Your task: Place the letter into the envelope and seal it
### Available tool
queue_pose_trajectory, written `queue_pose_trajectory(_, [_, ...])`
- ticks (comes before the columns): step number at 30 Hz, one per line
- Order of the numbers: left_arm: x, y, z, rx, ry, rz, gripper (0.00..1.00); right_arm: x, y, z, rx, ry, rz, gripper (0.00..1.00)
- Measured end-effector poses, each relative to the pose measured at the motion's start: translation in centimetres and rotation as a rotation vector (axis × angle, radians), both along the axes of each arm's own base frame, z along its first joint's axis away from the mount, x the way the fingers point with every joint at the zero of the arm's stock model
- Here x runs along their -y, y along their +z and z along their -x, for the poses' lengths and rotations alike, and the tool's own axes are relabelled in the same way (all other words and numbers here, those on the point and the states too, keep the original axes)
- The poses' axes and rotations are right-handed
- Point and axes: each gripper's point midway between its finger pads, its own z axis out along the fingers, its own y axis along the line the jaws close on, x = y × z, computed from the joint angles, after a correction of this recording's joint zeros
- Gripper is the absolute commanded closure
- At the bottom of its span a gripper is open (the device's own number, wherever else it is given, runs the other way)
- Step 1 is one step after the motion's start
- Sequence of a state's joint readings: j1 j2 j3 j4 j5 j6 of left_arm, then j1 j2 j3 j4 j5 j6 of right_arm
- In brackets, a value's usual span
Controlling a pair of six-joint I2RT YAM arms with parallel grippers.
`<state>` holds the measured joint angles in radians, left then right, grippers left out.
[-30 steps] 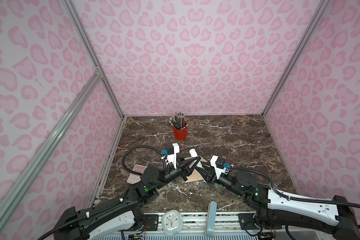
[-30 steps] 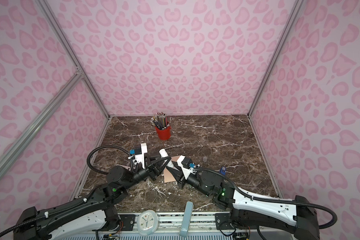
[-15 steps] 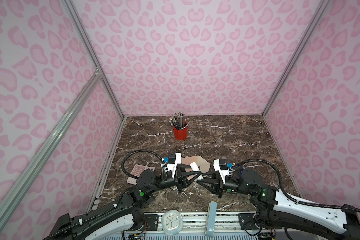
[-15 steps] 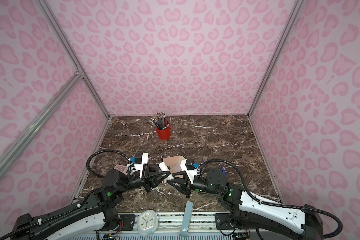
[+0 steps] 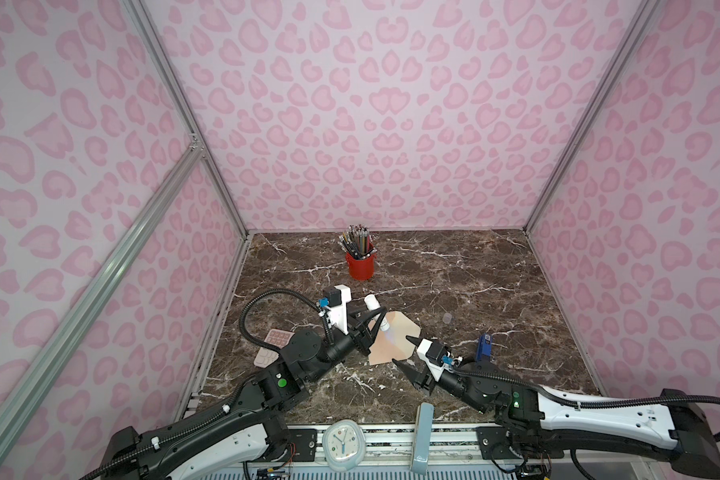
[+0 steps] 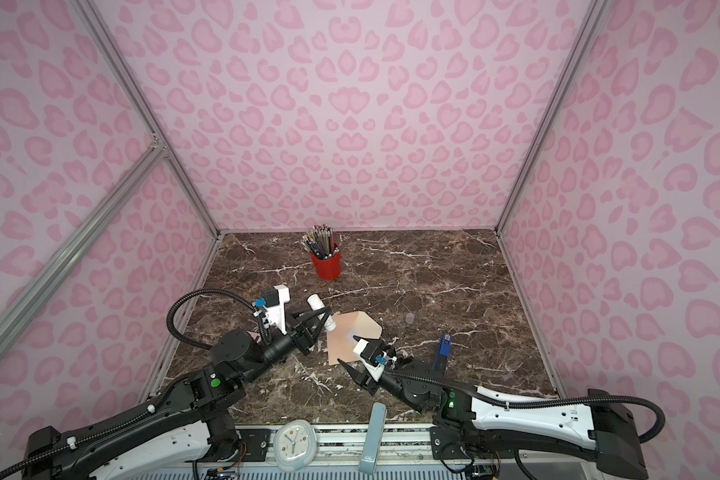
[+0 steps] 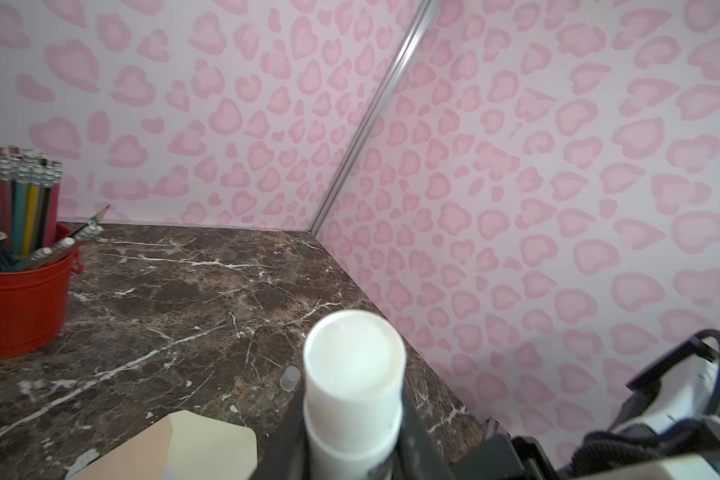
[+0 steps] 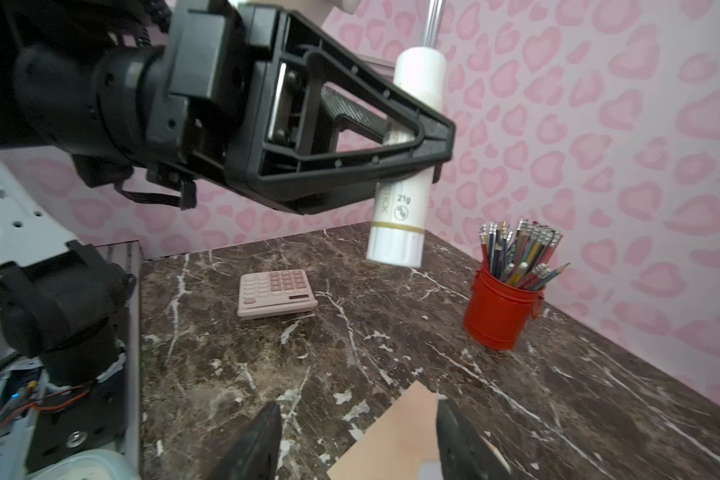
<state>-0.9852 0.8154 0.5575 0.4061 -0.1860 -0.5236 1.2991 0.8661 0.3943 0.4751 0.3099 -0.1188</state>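
Peach-pink envelope (image 5: 393, 337) (image 6: 350, 338) lies flat on the brown marble table (image 5: 454, 291), near front-centre. Its cream pointed flap is open, pointing away from the arms.

L end effector (image 5: 377, 318) (image 6: 323, 316): clamped on a white glue stick (image 5: 371, 303) (image 8: 400, 224). The stick is tilted. In both top views its lower end sits over the envelope's left edge; the right wrist view shows that end raised clear of the table.

R end effector (image 5: 402, 351) (image 8: 358, 440): fingers spread apart, nothing gripped. Pos.: at the envelope's near corner, which shows between the fingers in the right wrist view. Contact w/ the paper: cannot tell.

Other items:
- red cup of pencils (image 5: 359, 266), toward the back
- pink calculator (image 8: 277, 293), left of the envelope, partly behind the L arm in both top views
- small clear cap (image 5: 447, 318), right of the flap, apart from it
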Motion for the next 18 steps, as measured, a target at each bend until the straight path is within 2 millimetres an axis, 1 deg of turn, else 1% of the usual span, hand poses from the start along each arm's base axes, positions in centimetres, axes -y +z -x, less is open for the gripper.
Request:
queue_pose_trajectory(3, [-0.3, -0.2, -0.8, -0.015, 0.064, -0.001, 0.96, 0.1, 1.0, -1.1, 0.064, -0.093, -0.018, 0.39])
queue_pose_trajectory(8, [-0.3, -1.0, -1.9, -0.050, 0.139, -0.004, 0.96, -0.4, 2.2, -2.6, 0.120, -0.195, -0.030, 0.38])
queue_pose_trajectory(11, [0.2, -0.9, -2.4, -0.066, 0.161, 0.002, 0.96, -1.1, 2.1, -3.2, 0.140, -0.227, -0.018, 0.39])
queue_pose_trajectory(15, [1.1, -0.2, -2.7, -0.073, 0.169, 0.009, 0.96, -2.0, 2.0, -3.9, 0.166, -0.253, 0.003, 0.40])
queue_pose_trajectory(18, [1.8, -0.2, -2.8, -0.082, 0.167, 0.008, 0.96, -2.3, 2.2, -4.6, 0.178, -0.283, 0.010, 0.41])
